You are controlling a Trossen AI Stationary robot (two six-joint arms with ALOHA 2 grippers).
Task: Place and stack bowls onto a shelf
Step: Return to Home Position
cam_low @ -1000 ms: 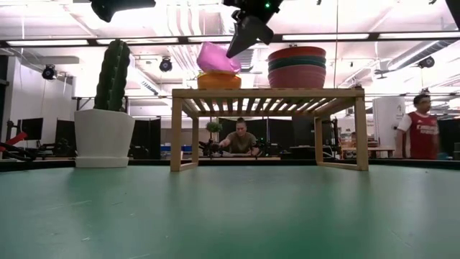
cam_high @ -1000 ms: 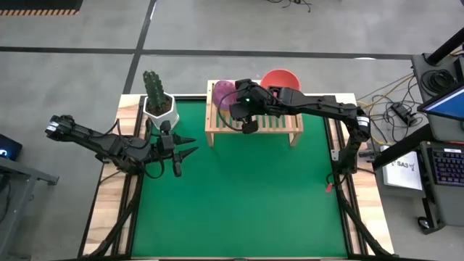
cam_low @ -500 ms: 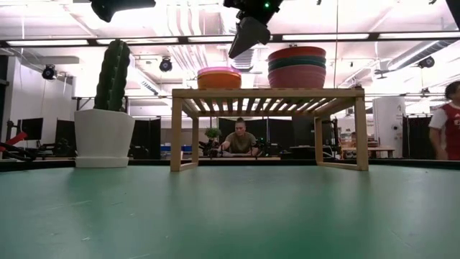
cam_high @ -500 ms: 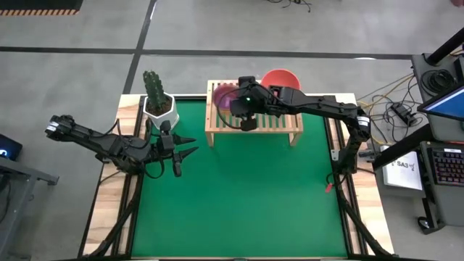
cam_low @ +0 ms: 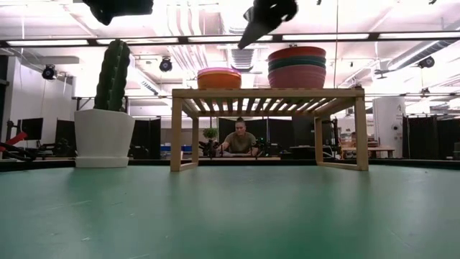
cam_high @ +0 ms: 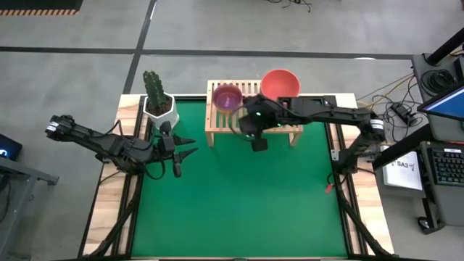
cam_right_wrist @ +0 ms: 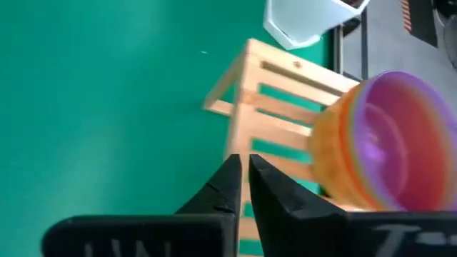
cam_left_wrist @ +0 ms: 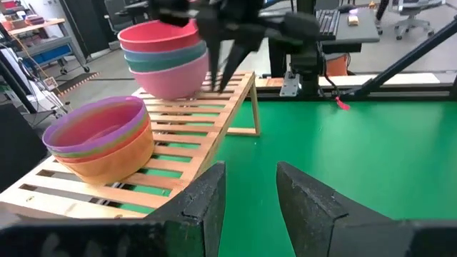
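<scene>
Dark right arm [cam_high: 319, 110] outstretched over shelf [cam_high: 212, 133], fingers [cam_right_wrist: 218, 189] narrow; left arm [cam_high: 109, 143]'s fingers [cam_left_wrist: 203, 203] part open.

This is a robotics lab in an open industrial hall. In the low view, strip lights [cam_low: 338, 36] run across the top of the frame, and a seated person [cam_low: 240, 141] shows at centre, under the shelf [cam_low: 266, 93]. In the high view, bare concrete floor [cam_high: 72, 72] fills the top, with cables [cam_high: 388, 98] and a keyboard [cam_high: 447, 164] at the right edge.

Shelf [cam_low: 266, 93] on the green mat [cam_low: 230, 216] — purple-topped stack [cam_high: 228, 97], red-topped stack [cam_high: 280, 82] atop it.
</scene>
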